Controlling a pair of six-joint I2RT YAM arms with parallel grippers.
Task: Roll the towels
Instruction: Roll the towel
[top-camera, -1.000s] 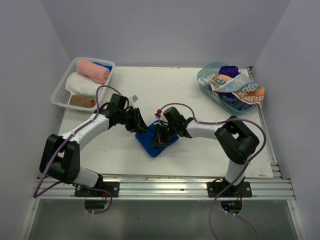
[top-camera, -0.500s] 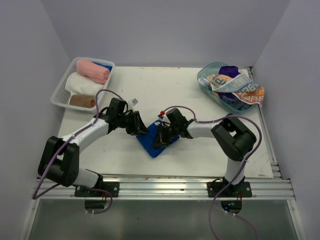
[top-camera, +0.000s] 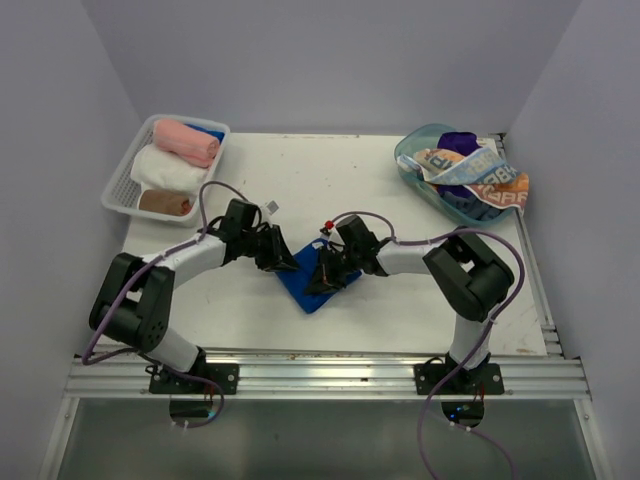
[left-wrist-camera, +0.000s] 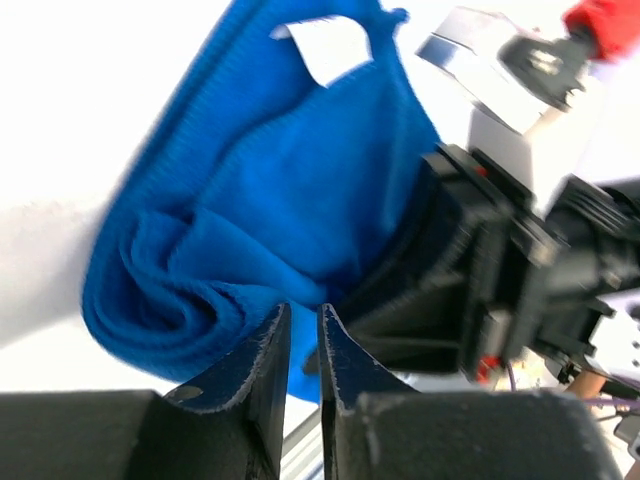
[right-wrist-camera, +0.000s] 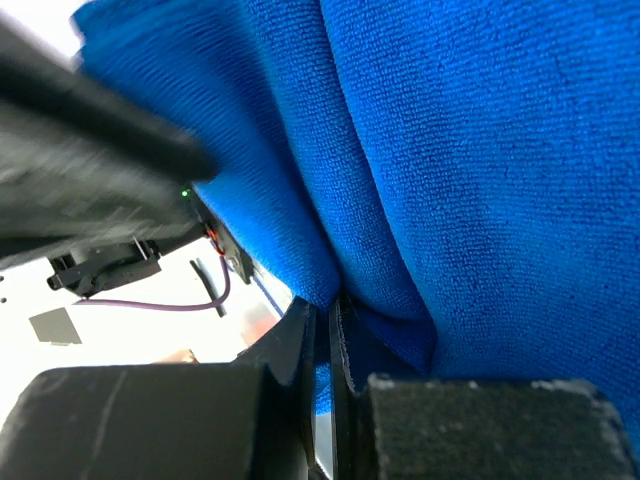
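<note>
Top external: the left gripper (top-camera: 284, 261) has slid in against the half-rolled royal-blue cloth towel (top-camera: 306, 292) on the white table (top-camera: 400, 200). Left wrist: its jaws have narrowed, whether onto cloth I cannot tell. Right wrist: the right gripper (right-wrist-camera: 325, 310) pins 1 fold, steadying the roll.

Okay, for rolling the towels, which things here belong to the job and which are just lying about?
Job: royal blue cloth towel, mid-table; printed cream-and-orange towel; purple towel; rolled pink towel; rolled white towel; rolled brown towel.
Lying about: white mesh basket, holding the rolled ones; clear teal plastic tub, holding the loose ones.
</note>
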